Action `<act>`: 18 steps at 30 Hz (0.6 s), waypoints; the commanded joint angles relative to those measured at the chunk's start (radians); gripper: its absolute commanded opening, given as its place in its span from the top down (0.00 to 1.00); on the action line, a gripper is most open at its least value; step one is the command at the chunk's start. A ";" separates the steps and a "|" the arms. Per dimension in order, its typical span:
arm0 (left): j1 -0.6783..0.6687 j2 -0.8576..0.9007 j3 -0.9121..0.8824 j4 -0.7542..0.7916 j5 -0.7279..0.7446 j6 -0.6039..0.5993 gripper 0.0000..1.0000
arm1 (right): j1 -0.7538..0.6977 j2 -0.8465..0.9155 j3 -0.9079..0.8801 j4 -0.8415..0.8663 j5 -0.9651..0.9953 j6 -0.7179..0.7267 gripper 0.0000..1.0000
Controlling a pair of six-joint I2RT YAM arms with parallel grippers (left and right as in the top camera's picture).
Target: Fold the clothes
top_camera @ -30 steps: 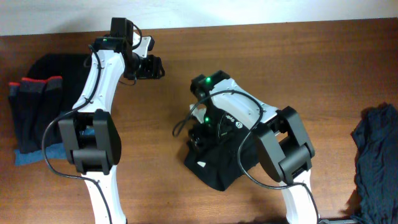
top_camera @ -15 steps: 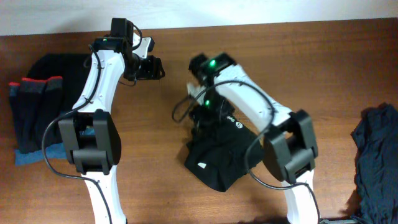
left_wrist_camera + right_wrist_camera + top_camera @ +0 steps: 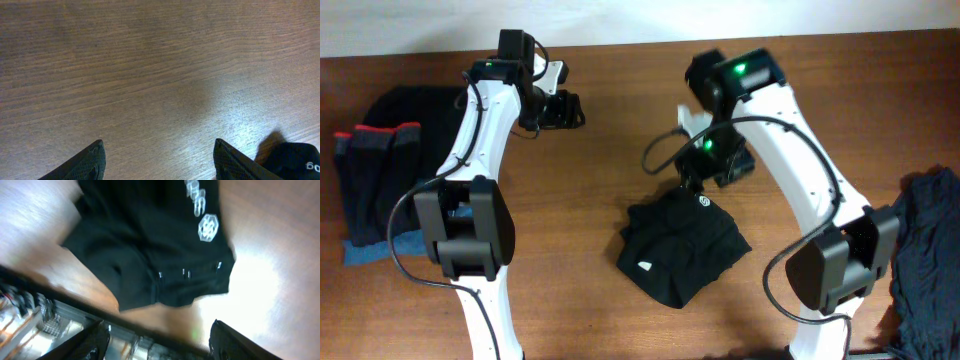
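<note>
wooden table [image 3: 880, 80] under everything, brown grain running side to side. over it, two white arms: left arm [image 3: 480, 110] stretched toward the far edge, right arm [image 3: 800, 130] bent in over the middle.

at the table's left end, a stack of dark clothes [image 3: 380, 170], with red trim on some pieces and a blue strip at the near side. at the right end, a crumpled dark garment [image 3: 925, 250], partly cut off by the frame.

in the middle, toward the front, the black garment [image 3: 680, 250]. lies flat on the wood as a compact, roughly square bundle turned corner-on, well apart from both heaps.

then the right gripper [image 3: 157, 330]. hangs above the bundle's far edge with fingers [image 3: 227, 340] spread, nothing between them, the cloth below and unpinched.

then the left gripper [image 3: 576, 108]. hovers over bare wood near the far edge, well apart from the bundle, fingers [image 3: 92, 160] likewise wide and holding nothing.

on the bundle's top, a small white logo [image 3: 208, 228] beside white lettering [image 3: 196, 197]. nearer the front corner, a tiny white tag [image 3: 644, 266].
</note>
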State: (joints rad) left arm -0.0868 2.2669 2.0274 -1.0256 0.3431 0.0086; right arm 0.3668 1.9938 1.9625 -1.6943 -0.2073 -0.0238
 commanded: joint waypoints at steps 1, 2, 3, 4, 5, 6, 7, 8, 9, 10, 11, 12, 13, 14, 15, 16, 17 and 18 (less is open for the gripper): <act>0.005 0.011 0.018 -0.008 -0.010 0.023 0.31 | -0.001 -0.046 -0.163 -0.005 0.071 0.091 0.30; 0.005 0.011 0.018 -0.008 -0.010 0.023 0.31 | -0.004 -0.056 -0.206 -0.005 0.090 0.114 0.30; 0.005 0.011 0.018 -0.007 -0.010 0.023 0.31 | -0.009 -0.065 -0.241 -0.005 0.099 0.119 0.30; 0.004 0.011 0.018 -0.008 -0.010 0.023 0.31 | -0.016 -0.078 -0.281 -0.005 0.105 0.119 0.30; 0.004 0.011 0.018 -0.008 -0.010 0.023 0.31 | -0.021 -0.090 -0.315 -0.005 0.113 0.127 0.30; 0.004 0.011 0.018 -0.008 -0.010 0.023 0.31 | -0.025 -0.101 -0.342 -0.005 0.126 0.139 0.30; 0.004 0.011 0.018 -0.008 -0.010 0.023 0.31 | -0.031 -0.113 -0.370 -0.005 0.137 0.143 0.30; 0.004 0.011 0.018 -0.008 -0.010 0.023 0.31 | -0.035 -0.123 -0.393 -0.002 0.142 0.142 0.29; 0.004 0.011 0.018 -0.008 -0.010 0.023 0.31 | -0.040 -0.133 -0.421 0.006 0.141 0.141 0.26; 0.004 0.011 0.018 -0.008 -0.010 0.023 0.31 | -0.043 -0.140 -0.454 0.018 0.141 0.140 0.20; 0.004 0.011 0.018 -0.008 -0.010 0.023 0.31 | -0.045 -0.142 -0.478 0.029 0.140 0.136 0.14; 0.004 0.011 0.018 -0.008 -0.010 0.023 0.31 | -0.047 -0.142 -0.511 0.047 0.141 0.133 0.14; 0.004 0.011 0.018 -0.008 -0.010 0.023 0.31 | -0.047 -0.142 -0.543 0.068 0.141 0.134 0.14; 0.004 0.011 0.018 -0.008 -0.010 0.023 0.31 | -0.047 -0.142 -0.584 0.103 0.140 0.134 0.16; 0.004 0.011 0.018 -0.008 -0.010 0.023 0.31 | -0.047 -0.142 -0.618 0.135 0.137 0.134 0.18; 0.004 0.011 0.018 -0.008 -0.010 0.023 0.31 | -0.047 -0.141 -0.654 0.169 0.131 0.134 0.19; 0.004 0.011 0.018 -0.008 -0.010 0.023 0.31 | -0.047 -0.140 -0.694 0.214 0.127 0.138 0.19; 0.004 0.011 0.018 -0.008 -0.010 0.023 0.31 | -0.047 -0.140 -0.723 0.251 0.126 0.138 0.19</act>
State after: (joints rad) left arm -0.0868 2.2669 2.0274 -1.0321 0.3332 0.0086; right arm 0.3256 1.8580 1.3308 -1.5097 -0.0864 0.1036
